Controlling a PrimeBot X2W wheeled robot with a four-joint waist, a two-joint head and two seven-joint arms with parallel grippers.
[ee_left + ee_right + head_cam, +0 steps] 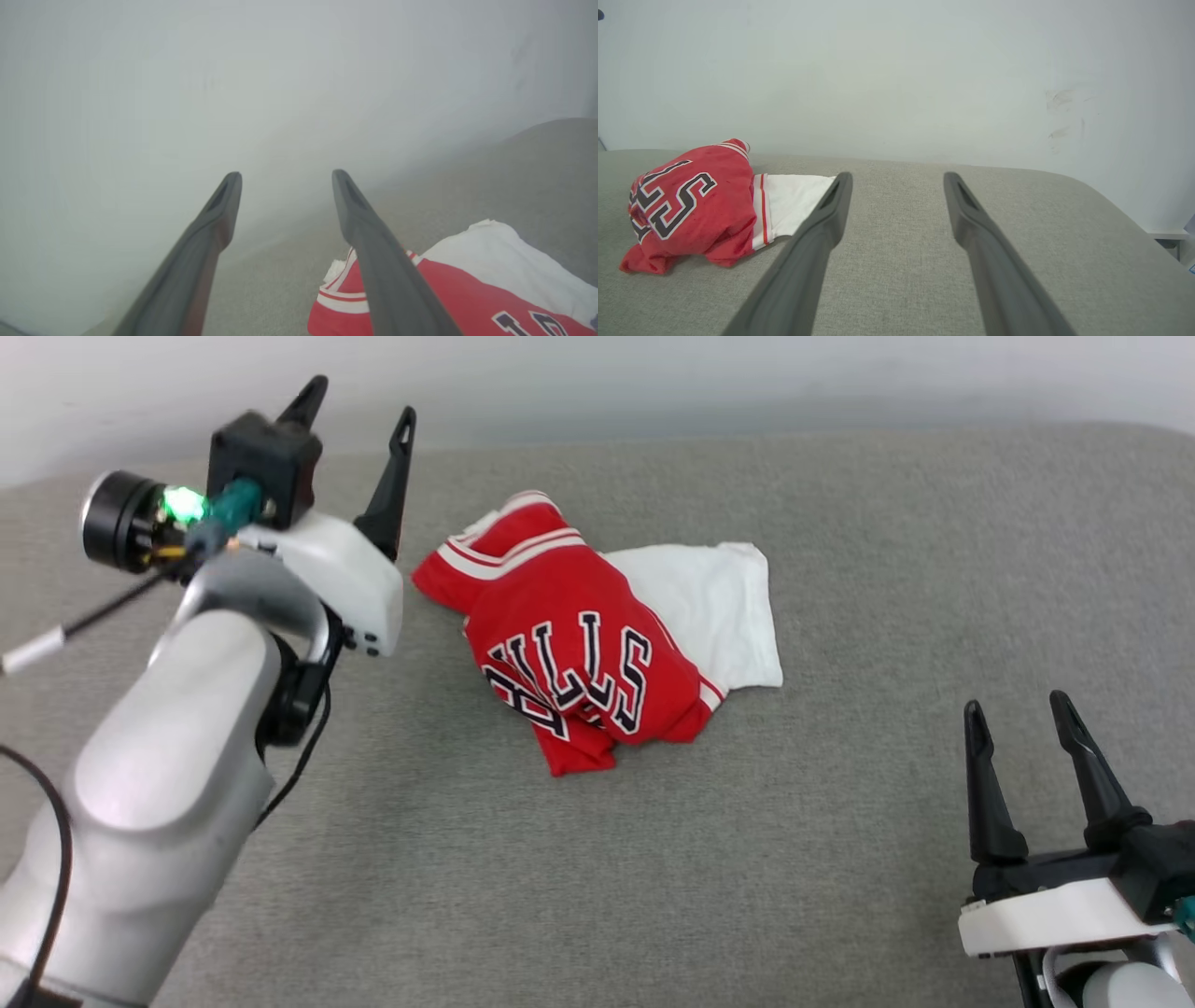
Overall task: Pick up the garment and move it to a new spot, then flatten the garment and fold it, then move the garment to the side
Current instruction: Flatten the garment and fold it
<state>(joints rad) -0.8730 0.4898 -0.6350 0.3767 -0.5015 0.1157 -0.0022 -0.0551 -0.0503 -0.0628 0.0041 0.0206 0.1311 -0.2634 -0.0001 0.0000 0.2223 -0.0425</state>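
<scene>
The crumpled red Bulls jersey [579, 644] lies mid-way on the grey padded surface [840, 859], its long axis running diagonally from the far-left striped trim toward the robot, lettering upright. The left gripper [359, 420] and the right gripper [1018, 705] both stand spread and empty, either side of it.

Robotics test room, by its look: a grey fabric-covered tabletop [896, 261] with a rounded corner stretches beneath the right hand [897, 176]. A bare white wall [896, 70] rises just beyond its fingertips, with scuff marks [1059, 133] to the hand's right. Behind the left hand [362, 399], an exposed black cable [63, 854] and a green indicator light [182, 504].
</scene>
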